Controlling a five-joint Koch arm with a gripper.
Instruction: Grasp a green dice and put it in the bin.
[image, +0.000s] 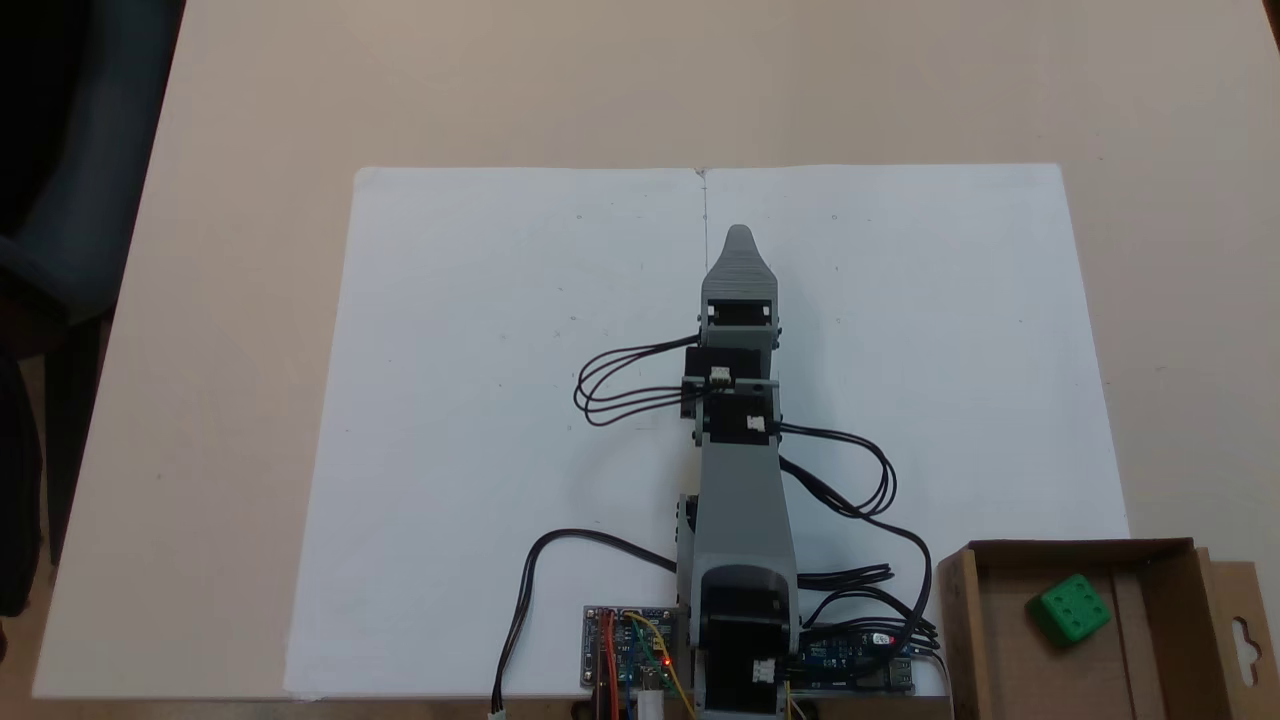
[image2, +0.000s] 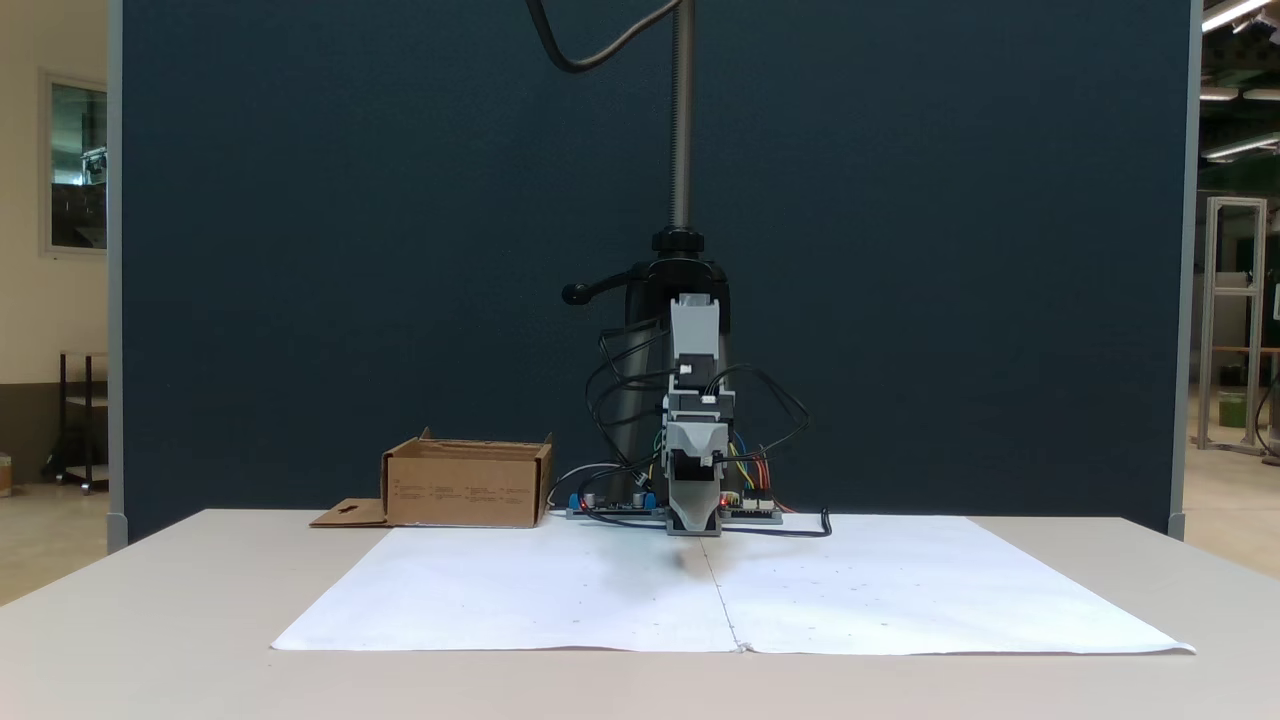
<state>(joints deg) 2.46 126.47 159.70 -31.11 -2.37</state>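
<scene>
The green dice (image: 1072, 608) lies inside the bin (image: 962, 620), a brown cardboard box at the lower right of a fixed view, resting on the box floor. The bin (image2: 465, 487) also stands left of the arm's base in a fixed view, and its walls hide the dice there. My gripper (image: 740, 233) points away from the base over the middle of the white paper, far from the bin. From the front, the gripper (image2: 695, 527) hangs low, just above the paper. Its jaws lie one over the other, so only one tip shows. Nothing is seen in it.
A large white paper sheet (image: 500, 400) covers the middle of the beige table (image: 250, 120). Circuit boards (image: 630, 650) and black cables (image: 620, 385) sit around the arm's base. A black clamp and pole (image2: 680, 270) rise behind the arm. A dark chair (image: 60, 200) stands at the table's left edge.
</scene>
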